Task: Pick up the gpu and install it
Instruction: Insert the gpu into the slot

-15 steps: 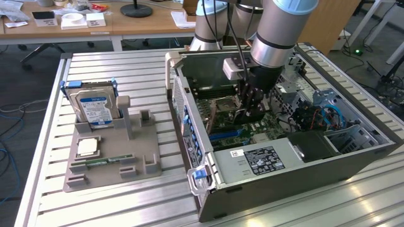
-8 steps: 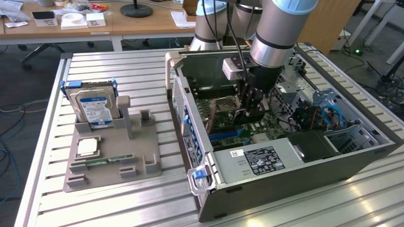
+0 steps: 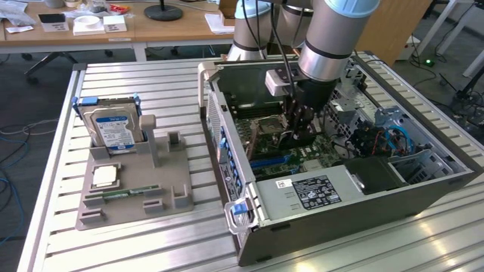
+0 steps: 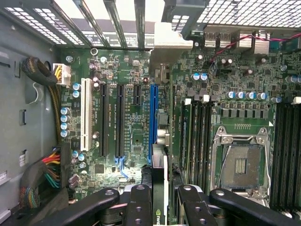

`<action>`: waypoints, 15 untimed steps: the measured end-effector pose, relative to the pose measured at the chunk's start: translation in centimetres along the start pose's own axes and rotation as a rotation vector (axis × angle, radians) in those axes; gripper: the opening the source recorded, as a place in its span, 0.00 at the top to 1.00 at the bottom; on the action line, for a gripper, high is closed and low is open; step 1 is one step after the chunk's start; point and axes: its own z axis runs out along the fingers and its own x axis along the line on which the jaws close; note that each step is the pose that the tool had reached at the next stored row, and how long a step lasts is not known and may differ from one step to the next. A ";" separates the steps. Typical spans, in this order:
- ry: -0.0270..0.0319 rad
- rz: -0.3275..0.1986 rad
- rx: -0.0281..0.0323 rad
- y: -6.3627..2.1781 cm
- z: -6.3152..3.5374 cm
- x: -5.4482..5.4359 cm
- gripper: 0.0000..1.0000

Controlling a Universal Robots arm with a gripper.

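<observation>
Aluminium slatted table point(image 3: 151, 85) carries an open computer case point(image 3: 340, 215) lying on its side.

Exterior view: the arm reaches down into the case, with the gripper point(image 3: 301, 133) low over the motherboard point(image 3: 264, 144), near its middle. Well apart, at the exterior view's left, a grey fixture point(image 3: 136, 198) holds the hard drive point(image 3: 113, 129) and a RAM stick point(image 3: 121, 194).

Wrist view: the fingers point(image 4: 138, 207) are drawn in narrow on the gpu point(image 4: 165, 44), seen edge-on, its metal bracket toward the case's rear grille. The card hangs just beside the long blue slot point(image 4: 153, 117) and roughly parallel to it. Whether its edge has met the slot cannot be told.

Assessment: seating appears to be the step in hand. To do it well, hold the card upright and true to the slot's line, match the bracket to the rear opening, and apply even pressure. A tilted entry risks jamming or scraping the nearby capacitors.
</observation>
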 end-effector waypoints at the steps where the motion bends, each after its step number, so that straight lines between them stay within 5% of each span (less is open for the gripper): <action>1: 0.0000 0.000 0.0000 0.07 0.00 0.0 0.74; 15: 0.0000 0.000 0.0004 0.54 -0.01 0.5 0.74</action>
